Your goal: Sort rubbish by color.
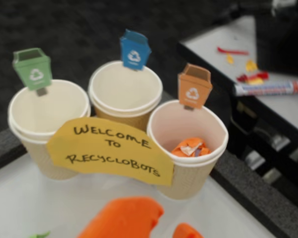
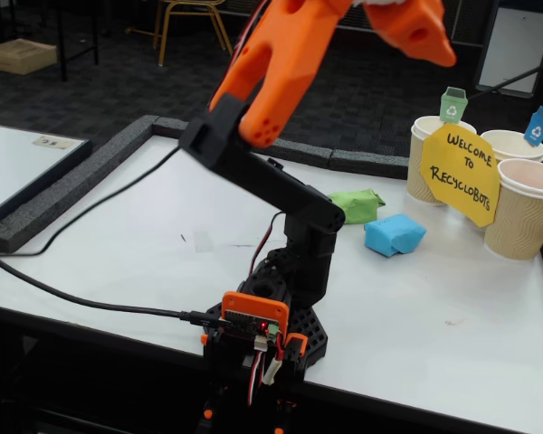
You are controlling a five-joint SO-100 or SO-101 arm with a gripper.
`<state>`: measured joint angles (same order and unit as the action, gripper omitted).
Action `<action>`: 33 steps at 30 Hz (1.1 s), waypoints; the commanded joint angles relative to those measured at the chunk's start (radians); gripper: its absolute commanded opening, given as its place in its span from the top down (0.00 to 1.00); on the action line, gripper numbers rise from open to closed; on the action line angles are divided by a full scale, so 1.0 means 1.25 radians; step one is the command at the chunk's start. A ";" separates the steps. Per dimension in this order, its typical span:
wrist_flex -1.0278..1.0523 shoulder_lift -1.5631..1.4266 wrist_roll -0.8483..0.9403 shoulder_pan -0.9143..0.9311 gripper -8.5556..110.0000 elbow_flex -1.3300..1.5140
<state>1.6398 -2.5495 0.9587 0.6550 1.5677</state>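
Note:
In the wrist view, the orange rubbish [image 1: 189, 148] lies inside the right-hand cup [image 1: 208, 158], the one with the orange tag [image 1: 193, 88]. The cups with the green tag [image 1: 33, 69] and the blue tag [image 1: 134, 49] show nothing inside. My gripper [image 1: 165, 225] hovers above and in front of the cups, open with nothing between its orange fingers [image 1: 121, 218]. In the fixed view, the green rubbish [image 2: 357, 203] and the blue rubbish [image 2: 394, 233] lie side by side on the white table, left of the cups. My arm [image 2: 281, 81] is raised high over them.
A yellow "Welcome to Recyclobots" sign [image 1: 111, 151] leans on the cups' front. A grey foam border [image 2: 90, 176] edges the table. The arm base [image 2: 262, 334] and its black cable [image 2: 81, 298] sit at the front edge. A marker pen [image 1: 270, 88] and scraps lie on a neighbouring table.

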 commanded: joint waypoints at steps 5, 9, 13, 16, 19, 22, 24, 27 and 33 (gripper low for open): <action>0.023 -0.150 -0.102 -0.091 0.93 0.055; 0.040 -0.201 -0.137 -0.117 0.93 0.082; 0.043 -0.247 -0.155 -0.129 0.93 0.129; 0.043 -0.276 -0.158 -0.133 0.93 0.157; 0.043 -0.301 -0.166 -0.133 0.93 0.175; 0.045 -0.322 -0.172 -0.134 0.93 0.185; 0.052 -0.340 -0.173 -0.136 0.93 0.195; 0.058 -0.372 -0.174 -0.141 0.93 0.218; 0.066 -0.445 -0.189 -0.151 0.93 0.269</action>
<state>1.7181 -3.0787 0.7486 0.4909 1.8991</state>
